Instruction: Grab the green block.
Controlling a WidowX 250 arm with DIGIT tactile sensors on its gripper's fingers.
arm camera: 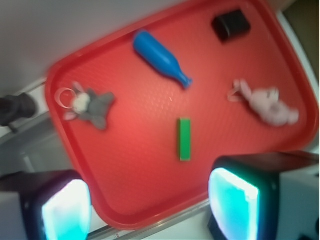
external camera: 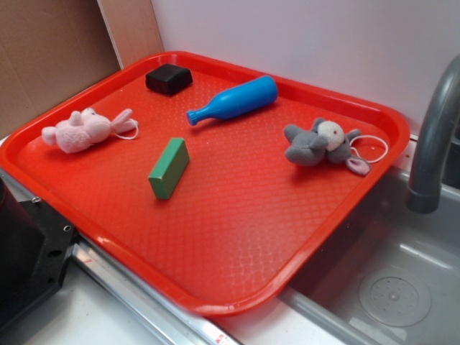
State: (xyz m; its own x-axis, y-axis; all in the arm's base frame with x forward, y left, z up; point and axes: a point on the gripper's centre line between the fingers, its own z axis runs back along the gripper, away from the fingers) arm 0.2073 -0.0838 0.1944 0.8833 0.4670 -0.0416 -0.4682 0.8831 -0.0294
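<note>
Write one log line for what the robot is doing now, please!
phase: approach | gripper: open, above tray edge, holding nothing | green block: on its long narrow side on tray, untouched | nearest: pink plush toy, blue bottle

The tray [external camera: 237,237] is bright red with a fine diamond-grid texture. The green block [external camera: 169,168] is solid green, its side faces a darker shade. The bottle [external camera: 233,100] is plain blue. One plush toy [external camera: 83,130] is pale pink, the other plush [external camera: 320,143] grey with a white face. The small block [external camera: 168,78] is black. The end effector's fingers [arm camera: 234,203] are black with glowing cyan pads.
</note>
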